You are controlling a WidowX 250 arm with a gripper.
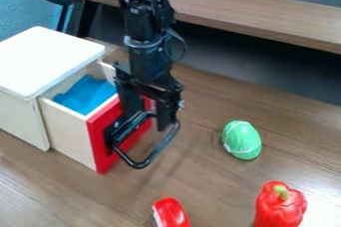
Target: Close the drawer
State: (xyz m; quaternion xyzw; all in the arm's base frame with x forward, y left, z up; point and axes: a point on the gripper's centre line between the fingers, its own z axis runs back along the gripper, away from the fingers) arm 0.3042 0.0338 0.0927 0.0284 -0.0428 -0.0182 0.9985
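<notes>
The drawer (67, 131) stands pulled out of a white-topped cabinet (47, 59), with its red front (98, 144) facing the lower right. Inside the drawer lies a blue item (88, 93). The black gripper (152, 109) hangs directly at the red front, over its right part and the black curved handle (148, 160). It hides part of the front and the drawer's back right corner; whether it touches the front is unclear.
On the wooden table, a green egg-shaped object (242, 140) lies to the right, a red pepper (279, 205) at the lower right, and a red object (171, 213) near the bottom edge. A raised wooden ledge (259, 14) runs behind.
</notes>
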